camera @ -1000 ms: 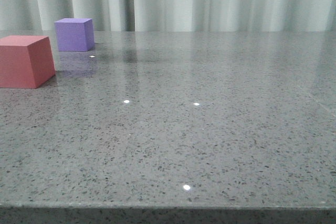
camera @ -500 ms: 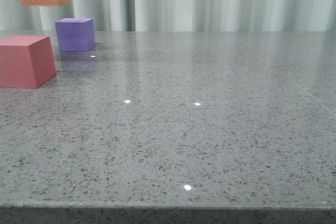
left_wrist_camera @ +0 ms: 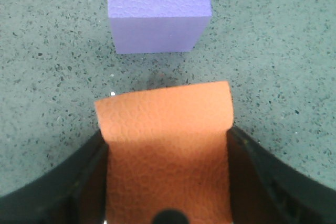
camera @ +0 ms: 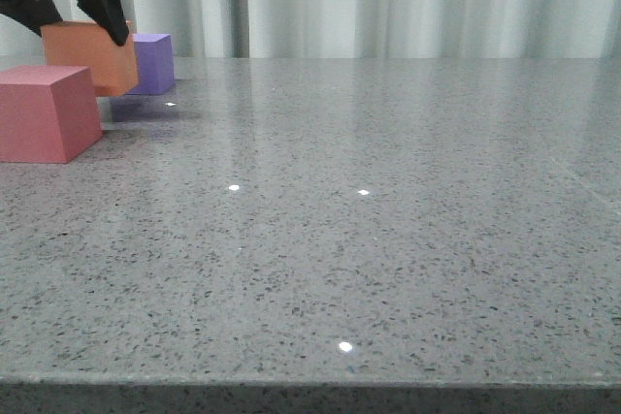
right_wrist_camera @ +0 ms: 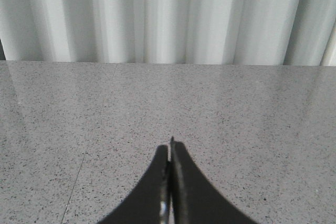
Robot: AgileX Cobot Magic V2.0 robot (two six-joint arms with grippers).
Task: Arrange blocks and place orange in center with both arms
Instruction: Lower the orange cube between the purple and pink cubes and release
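Near the tabletop's (camera: 388, 239) far left corner, the left end effector (camera: 73, 21) pinches the orange cube (camera: 89, 57) by opposite side faces, between the red-pink cube (camera: 47, 111) and purple cube (camera: 150, 63). It looks light, matte, slightly squashy foam: a gentle grip should do. The right end effector (right_wrist_camera: 169, 153) is closed, empty.

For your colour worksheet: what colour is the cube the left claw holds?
Orange cube; clearest in the left wrist view.

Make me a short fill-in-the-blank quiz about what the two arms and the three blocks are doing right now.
1. The left gripper is shut on the ____ cube.
2. In the front view, the block nearest the camera is ____.
3. The right gripper fingers are ____ and hold nothing.
4. The block just beyond the orange cube in the left wrist view is ____.

Missing words: orange; red-pink; shut; purple
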